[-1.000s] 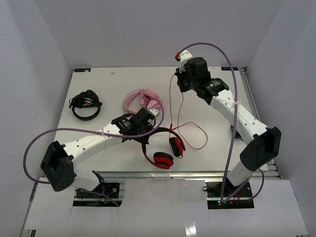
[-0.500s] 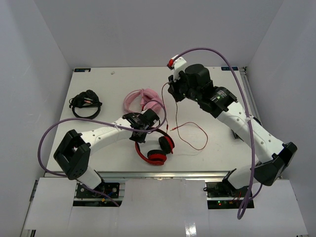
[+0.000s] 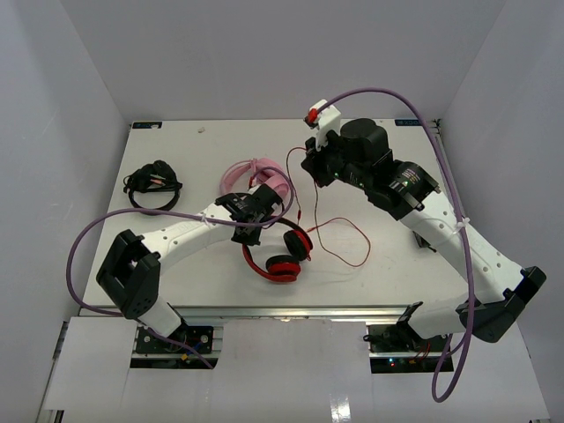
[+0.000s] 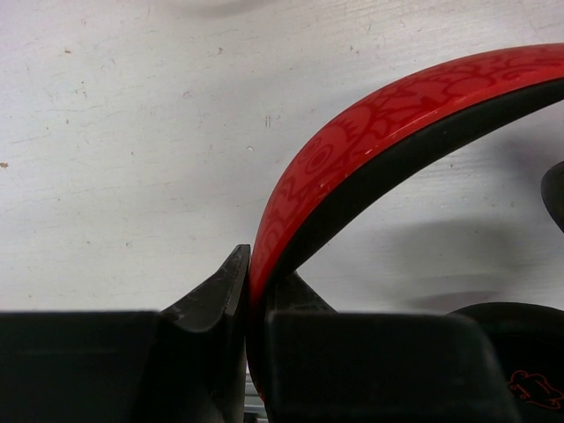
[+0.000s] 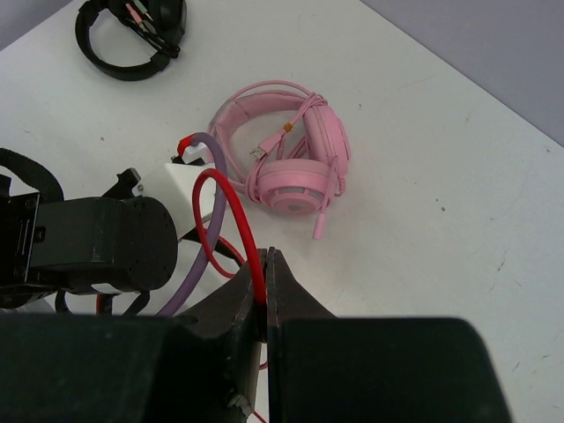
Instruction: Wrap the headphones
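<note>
The red headphones (image 3: 282, 257) with black ear pads lie at the front middle of the table. My left gripper (image 3: 251, 227) is shut on their red headband (image 4: 379, 123), with its fingertips (image 4: 231, 273) pinching the band just above the table. The thin red cable (image 3: 348, 242) runs from the headphones in a loop over the table and up to my right gripper (image 3: 310, 166). My right gripper (image 5: 266, 264) is shut on the cable (image 5: 231, 211) and holds it above the table, behind and to the right of the left gripper.
Pink headphones (image 3: 257, 181) lie just behind my left gripper and also show in the right wrist view (image 5: 295, 145). Smaller black headphones (image 3: 152, 187) lie at the left and show in the right wrist view too (image 5: 132, 31). Purple arm cables (image 3: 388, 92) arch over both arms.
My left gripper has turned the red headphones and drawn them back and left. My right gripper has come nearer and higher with the cable, shortening the loop on the table.
</note>
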Controlling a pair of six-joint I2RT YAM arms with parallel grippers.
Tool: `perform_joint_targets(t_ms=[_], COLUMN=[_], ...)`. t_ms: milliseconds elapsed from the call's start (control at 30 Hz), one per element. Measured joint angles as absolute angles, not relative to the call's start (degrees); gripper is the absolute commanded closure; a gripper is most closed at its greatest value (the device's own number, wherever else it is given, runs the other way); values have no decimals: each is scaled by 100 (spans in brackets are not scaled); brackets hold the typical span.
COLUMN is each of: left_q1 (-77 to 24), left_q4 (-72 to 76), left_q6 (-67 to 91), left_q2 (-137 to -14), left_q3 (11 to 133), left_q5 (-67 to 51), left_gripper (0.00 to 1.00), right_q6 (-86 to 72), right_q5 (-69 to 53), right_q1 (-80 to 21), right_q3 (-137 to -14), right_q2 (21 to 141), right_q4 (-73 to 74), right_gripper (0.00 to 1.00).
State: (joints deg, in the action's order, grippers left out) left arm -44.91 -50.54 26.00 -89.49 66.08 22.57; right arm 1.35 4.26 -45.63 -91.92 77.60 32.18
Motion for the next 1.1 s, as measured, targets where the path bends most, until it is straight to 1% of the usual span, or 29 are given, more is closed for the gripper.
perform_joint_targets(t_ms=[133, 233, 500, 667, 800, 933, 1100], left_q1=[-4386, -4240, -3984, -3952, -3913, -3851, -3764], left_q4=[-5054, -5030, -4800, -4667, -4486, -4326, -4113], left_q6=[2672, 2789, 3214, 3532, 3852, 4193, 4752], left_q2=[-8970, -8971, -8912, -8738, -8456, -8124, -7737], left_q3=[6635, 6690, 6849, 6862, 6862, 6862, 6809], left_q5=[2247, 2213, 2189, 2117, 1951, 1835, 1672], left_gripper=[100, 100, 100, 100, 100, 100, 100], right_q6=[69, -72, -541, -794, -923, -1103, -1307], right_q5=[294, 198, -261, -465, -438, -329, 107], right_q1=[-4599, -4754, -5442, -5929, -6331, -6624, -7113], right_q3=[-9131, -8813, -7783, -7294, -7076, -6607, -5978], right_q2=[7736, 7584, 7088, 7074, 7269, 7270, 7266], right_q4=[3230, 3138, 2675, 2187, 1880, 1487, 1106], right_gripper=[92, 92, 92, 92, 92, 92, 92])
